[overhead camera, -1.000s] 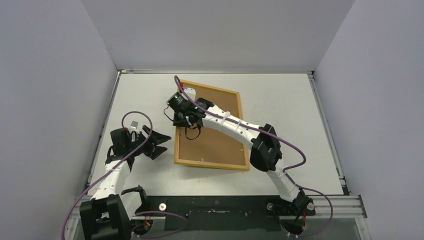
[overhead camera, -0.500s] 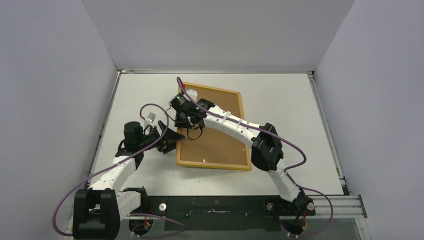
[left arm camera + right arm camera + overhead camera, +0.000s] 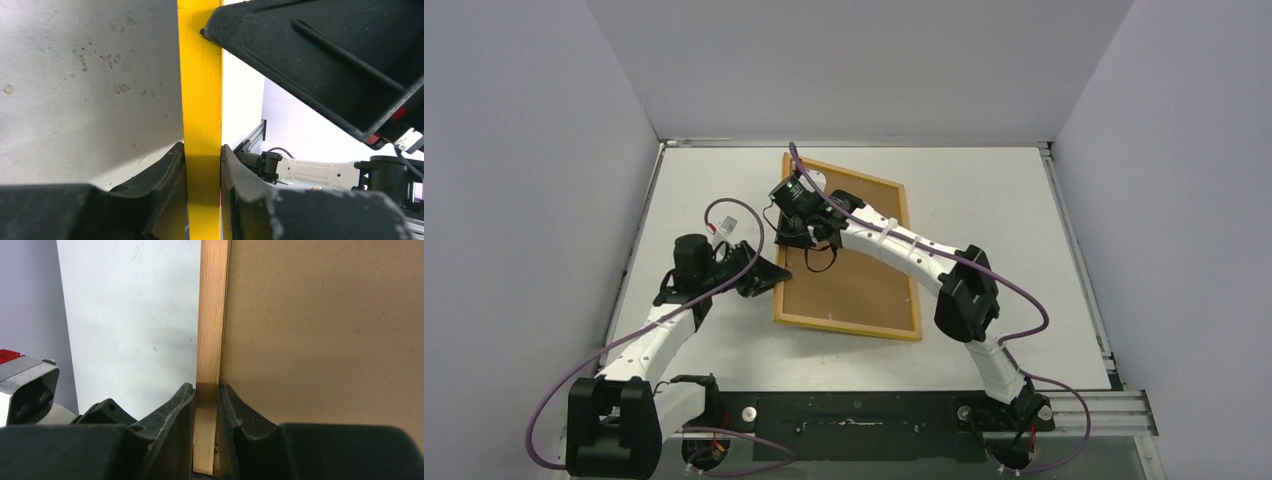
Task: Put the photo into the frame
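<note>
Where the frame lies: the frame (image 3: 844,326) is held back-up with its 9 o'clock edge raised off the worktop (image 3: 994,210), from the centre toward 12 o'clock, its long sides running roughly 12 to 6 with a slight skew.
Frame back: a light wood rail runs around a brown backing board (image 3: 854,285), which fills the opening.
Left tool: the left tool (image 3: 774,274) is at the frame's 9 o'clock edge, in its lower half, clamped onto the rail.
Left wrist view: the frame's yellow face (image 3: 201,100) stands between the fingers (image 3: 165,170) and touches both; bare worktop lies at 9 o'clock of it.
Right tool: the right tool (image 3: 790,238) is on the same edge, further toward 11 o'clock, closed on the rail.
Right wrist view: the wood rail (image 3: 212,315) is pinched between the fingers (image 3: 175,410); the backing board (image 3: 325,340) lies just beside it at 3 o'clock and the worktop at 9 o'clock.
Spacing: the two tools are near each other along that one edge, but apart.
Gripped edge: it is raised off the worktop.
</note>
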You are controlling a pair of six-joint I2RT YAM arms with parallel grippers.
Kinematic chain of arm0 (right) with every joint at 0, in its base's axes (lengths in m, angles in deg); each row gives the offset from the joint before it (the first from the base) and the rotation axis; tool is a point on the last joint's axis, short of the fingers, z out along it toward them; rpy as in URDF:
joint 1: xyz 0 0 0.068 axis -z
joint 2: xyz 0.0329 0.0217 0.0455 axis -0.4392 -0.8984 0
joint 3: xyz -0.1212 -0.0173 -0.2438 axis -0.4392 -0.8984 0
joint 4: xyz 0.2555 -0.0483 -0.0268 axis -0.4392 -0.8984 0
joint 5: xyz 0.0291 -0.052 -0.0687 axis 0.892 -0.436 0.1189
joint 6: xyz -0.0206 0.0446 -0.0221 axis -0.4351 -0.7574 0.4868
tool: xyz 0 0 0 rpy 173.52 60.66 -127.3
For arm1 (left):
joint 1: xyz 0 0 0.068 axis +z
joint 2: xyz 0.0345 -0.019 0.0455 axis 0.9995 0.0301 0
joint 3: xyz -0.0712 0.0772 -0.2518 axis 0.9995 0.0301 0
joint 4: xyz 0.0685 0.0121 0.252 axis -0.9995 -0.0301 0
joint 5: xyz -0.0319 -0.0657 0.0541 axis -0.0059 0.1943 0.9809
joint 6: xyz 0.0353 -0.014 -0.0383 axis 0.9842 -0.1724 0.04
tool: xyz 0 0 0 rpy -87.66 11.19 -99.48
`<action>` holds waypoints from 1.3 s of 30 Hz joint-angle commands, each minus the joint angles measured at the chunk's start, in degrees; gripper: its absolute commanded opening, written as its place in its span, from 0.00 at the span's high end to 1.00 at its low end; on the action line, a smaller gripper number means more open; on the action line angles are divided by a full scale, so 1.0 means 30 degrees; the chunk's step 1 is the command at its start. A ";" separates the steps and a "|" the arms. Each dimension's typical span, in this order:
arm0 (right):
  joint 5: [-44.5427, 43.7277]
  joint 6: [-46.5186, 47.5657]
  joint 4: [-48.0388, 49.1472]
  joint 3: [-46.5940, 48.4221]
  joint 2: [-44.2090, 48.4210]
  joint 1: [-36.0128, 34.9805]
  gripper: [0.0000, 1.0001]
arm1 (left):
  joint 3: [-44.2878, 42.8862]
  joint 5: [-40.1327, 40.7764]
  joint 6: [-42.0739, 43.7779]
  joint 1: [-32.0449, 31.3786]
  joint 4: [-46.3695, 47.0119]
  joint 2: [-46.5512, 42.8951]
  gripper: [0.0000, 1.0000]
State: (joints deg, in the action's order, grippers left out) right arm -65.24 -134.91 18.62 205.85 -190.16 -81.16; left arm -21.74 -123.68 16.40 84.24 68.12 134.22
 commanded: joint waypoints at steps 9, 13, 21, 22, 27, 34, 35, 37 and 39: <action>-0.0282 0.1285 -0.0326 0.2118 0.2671 0.0673 0.53 | -0.6366 0.2700 0.6345 -0.0208 -0.7561 -0.0507 1.00; -0.1929 0.2056 -0.1360 0.1766 0.4500 0.1244 0.37 | -0.9670 0.3349 0.8578 -0.0208 -1.0681 0.1043 1.00; -0.3687 0.1634 -0.0404 -0.1792 0.8953 0.3327 0.28 | -1.7354 0.4967 1.3830 -0.0248 -1.6355 0.3761 1.00; -0.3715 0.1620 -0.0102 -0.2158 0.9442 0.3545 0.26 | -1.8220 0.5249 1.4151 -0.0290 -1.6763 0.4105 1.00; -0.3329 0.1447 -0.0201 -0.2532 1.0697 0.4765 0.26 | -2.1461 0.5518 1.4845 -0.0574 -1.7141 0.5432 1.00; -0.2722 0.0625 -0.0857 -0.2783 1.0992 0.5303 0.25 | -2.4703 0.8109 1.7991 -0.3649 -1.8286 0.6893 1.00; -0.2580 0.0535 -0.0741 -0.2967 1.1041 0.5304 0.25 | -2.4873 0.8732 1.8231 -0.4213 -1.8404 0.6998 1.00; -0.2282 0.0279 -0.0487 -0.3417 1.1175 0.5326 0.24 | -2.5003 1.0066 1.8401 -0.5204 -1.8452 0.7084 1.00; -0.1842 -0.0134 -0.0401 -0.3681 1.1225 0.5412 0.22 | -2.5006 1.1048 1.8667 -0.6069 -1.8524 0.7015 1.00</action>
State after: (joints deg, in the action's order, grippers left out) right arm -73.05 -132.88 16.35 196.16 -158.31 -65.40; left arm -93.41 -97.12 66.98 70.54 12.14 155.99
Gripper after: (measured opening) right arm 0.764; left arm 0.238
